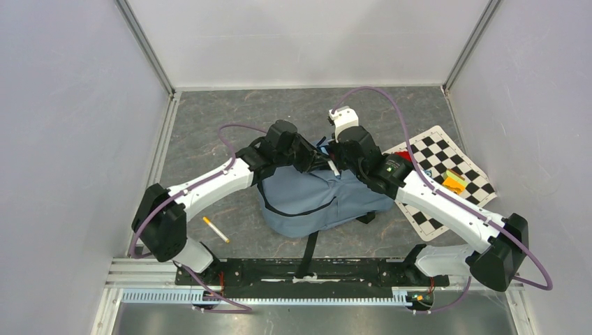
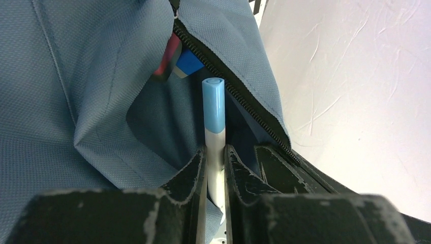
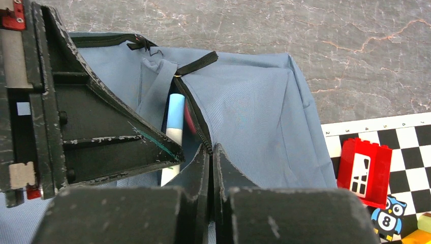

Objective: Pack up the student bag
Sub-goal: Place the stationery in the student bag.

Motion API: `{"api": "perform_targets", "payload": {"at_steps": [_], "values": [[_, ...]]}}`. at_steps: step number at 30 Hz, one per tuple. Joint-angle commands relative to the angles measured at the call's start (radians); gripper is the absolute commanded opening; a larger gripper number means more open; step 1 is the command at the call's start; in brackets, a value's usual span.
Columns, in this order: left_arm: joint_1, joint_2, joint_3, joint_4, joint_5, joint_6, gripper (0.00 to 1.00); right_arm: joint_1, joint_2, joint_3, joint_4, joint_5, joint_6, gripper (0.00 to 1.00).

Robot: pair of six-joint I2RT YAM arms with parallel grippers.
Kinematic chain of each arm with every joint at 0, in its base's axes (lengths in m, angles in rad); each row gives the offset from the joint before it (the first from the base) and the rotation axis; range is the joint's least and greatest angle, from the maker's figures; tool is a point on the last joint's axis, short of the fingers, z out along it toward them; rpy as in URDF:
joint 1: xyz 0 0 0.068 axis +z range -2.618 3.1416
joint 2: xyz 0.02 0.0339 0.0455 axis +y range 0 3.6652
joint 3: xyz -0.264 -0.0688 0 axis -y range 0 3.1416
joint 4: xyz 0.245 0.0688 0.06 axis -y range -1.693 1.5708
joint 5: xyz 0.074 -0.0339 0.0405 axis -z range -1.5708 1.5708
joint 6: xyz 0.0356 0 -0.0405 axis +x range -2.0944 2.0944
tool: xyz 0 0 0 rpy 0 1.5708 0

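Note:
The grey-blue student bag [image 1: 314,199] lies mid-table between both arms, its zipped opening at the far end. My left gripper [image 2: 215,152] is shut on a white marker with a light-blue cap [image 2: 213,109], whose cap end points into the bag's opening [image 2: 203,122]. Red and blue items [image 2: 180,58] show deeper inside. My right gripper [image 3: 212,150] is shut on the bag's zipper edge [image 3: 201,127] and holds the opening apart; the marker [image 3: 174,119] and the left gripper's fingers [image 3: 101,122] show beside it. In the top view both grippers [image 1: 317,159] meet at the bag's far end.
A yellow pen [image 1: 216,229] lies on the table left of the bag. A checkerboard mat [image 1: 447,167] at the right carries a red brick [image 3: 363,165], an owl sticker [image 3: 388,221] and orange and green blocks [image 1: 454,182]. A black strap [image 1: 309,252] trails toward the near rail.

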Motion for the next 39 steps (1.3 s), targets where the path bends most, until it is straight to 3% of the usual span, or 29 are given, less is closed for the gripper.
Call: {"api": "perform_targets", "payload": {"at_steps": [1, 9, 12, 15, 18, 24, 29, 39], "values": [[-0.032, 0.028, -0.007, 0.060, 0.055, -0.045, 0.09, -0.013, -0.028, 0.058, 0.150, 0.033, 0.000, 0.00], [-0.037, 0.119, 0.063, 0.088, 0.081, 0.001, 0.15, -0.014, -0.034, 0.052, 0.149, 0.020, 0.006, 0.00], [-0.037, 0.113, 0.069, 0.079, 0.051, 0.035, 0.33, -0.013, -0.044, 0.041, 0.149, 0.032, 0.007, 0.00], [-0.035, 0.096, 0.069, 0.079, 0.022, 0.070, 0.60, -0.013, -0.045, 0.033, 0.150, 0.038, 0.011, 0.00], [-0.035, 0.071, 0.085, 0.044, -0.017, 0.123, 0.74, -0.013, -0.043, 0.036, 0.149, 0.037, 0.009, 0.00], [-0.031, -0.032, 0.146, -0.121, -0.174, 0.317, 0.94, -0.013, -0.049, 0.037, 0.149, 0.051, 0.003, 0.00], [0.036, -0.135, 0.167, -0.313, -0.306, 0.476, 1.00, -0.014, -0.045, 0.038, 0.150, 0.054, 0.002, 0.00], [0.469, -0.337, -0.054, -0.565, -0.212, 0.617, 1.00, -0.013, -0.053, 0.026, 0.157, 0.062, 0.002, 0.00]]}}
